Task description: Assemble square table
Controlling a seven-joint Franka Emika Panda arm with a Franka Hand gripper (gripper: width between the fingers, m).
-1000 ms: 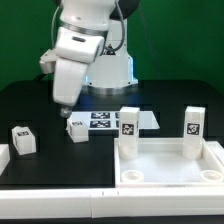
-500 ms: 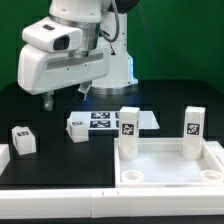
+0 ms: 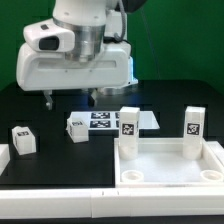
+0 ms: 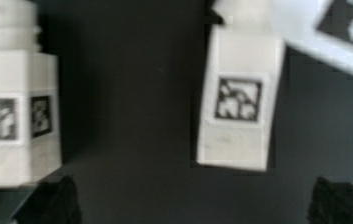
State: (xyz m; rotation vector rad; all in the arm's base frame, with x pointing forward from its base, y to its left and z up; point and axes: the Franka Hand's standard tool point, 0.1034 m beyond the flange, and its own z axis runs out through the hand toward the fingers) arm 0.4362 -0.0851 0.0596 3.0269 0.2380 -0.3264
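Black table, green backdrop, white table parts lying under a wide-open gripper.

A matte black table (image 3: pixel 50 170) runs back to a plain green wall (image 3: pixel 12 40). The glossy white arm (image 3: pixel 75 60) hangs over the exterior view's left half, its gripper (image 3: pixel 68 99) spread wide with nothing between the dark fingertips (image 4: pixel 45 200). One square slab (image 3: pixel 165 160) of smooth white plastic, with a raised rim and round corner holes, lies at the exterior view's lower right. One thin flat marker board (image 3: pixel 100 120) lies behind it. There are four stubby, blocky legs (each with a black-and-white tag): two stand upright (image 3: pixel 128 125) (image 3: pixel 194 122) at the slab's far corners, and two lie loose (image 3: pixel 22 138) (image 3: pixel 78 127) on the table below the gripper.
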